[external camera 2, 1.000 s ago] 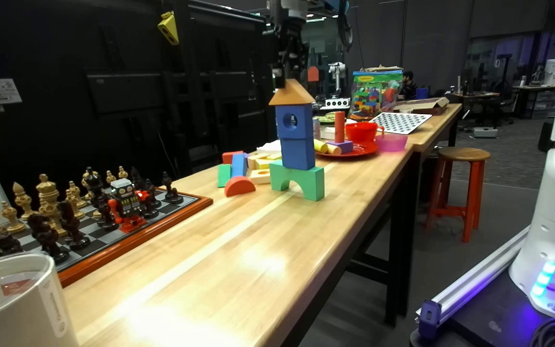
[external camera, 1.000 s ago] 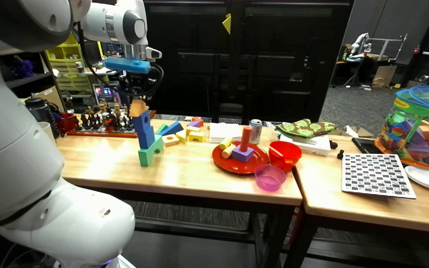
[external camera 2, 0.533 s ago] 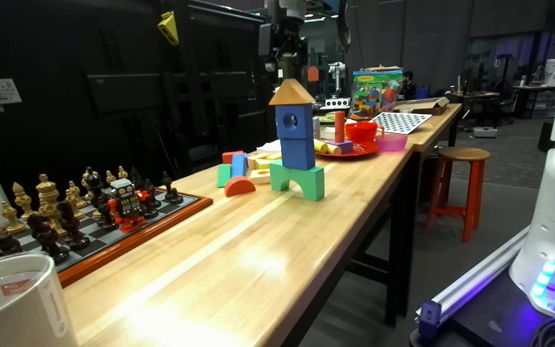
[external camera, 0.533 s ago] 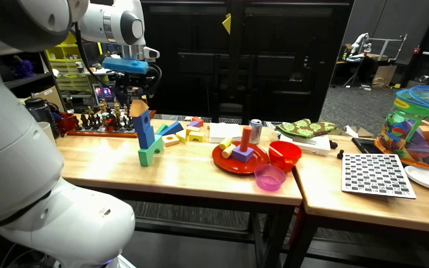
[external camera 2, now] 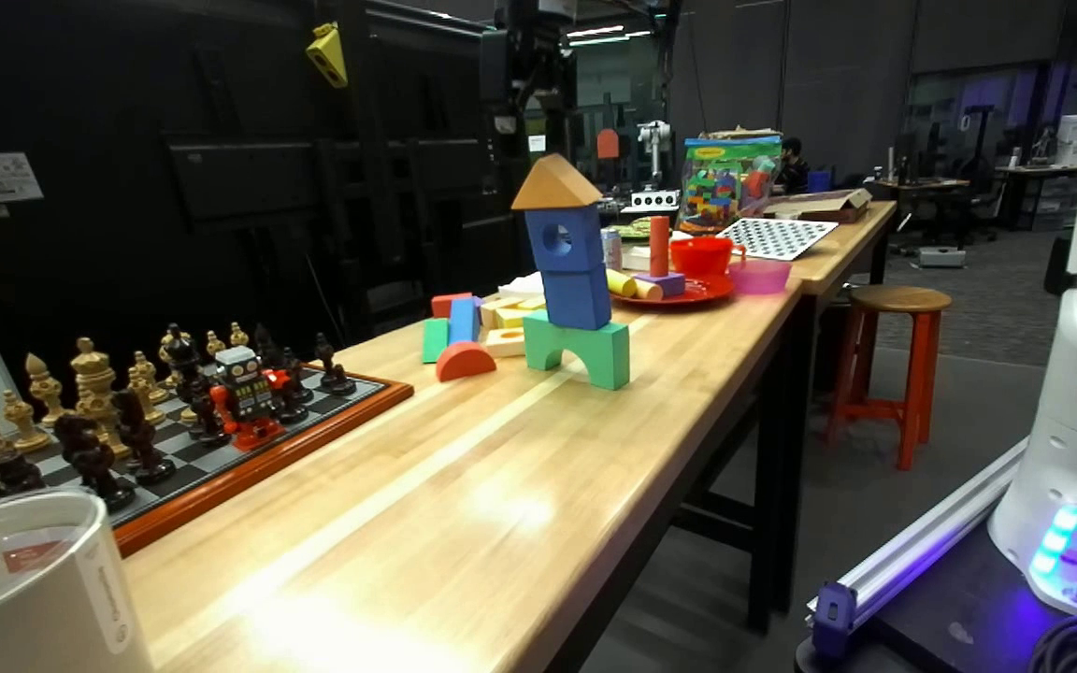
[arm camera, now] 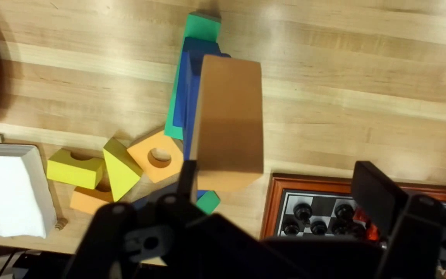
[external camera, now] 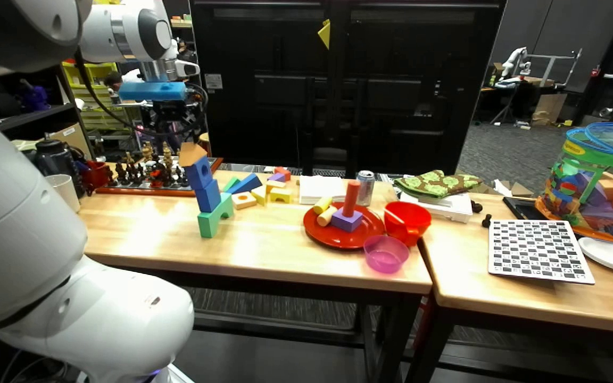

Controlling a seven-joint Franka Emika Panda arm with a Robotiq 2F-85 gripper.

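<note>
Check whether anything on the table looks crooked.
Yes, the block tower: its upper blue block and orange roof lean toward the chessboard instead of sitting squarely above the green arch, so it looks unstable.

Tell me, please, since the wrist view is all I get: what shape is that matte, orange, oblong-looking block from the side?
Observer: From the side, in an exterior view, the matte orange block is triangular, like a little roof.
Visitor: What's right at the bottom, underneath everything?
Observer: A matte green arch-shaped block, its two legs standing on the pale wooden table.
Visitor: And is it all piled up straight?
Observer: No. In that exterior view, the two matte blue boxy blocks between them lean to the left.
</note>
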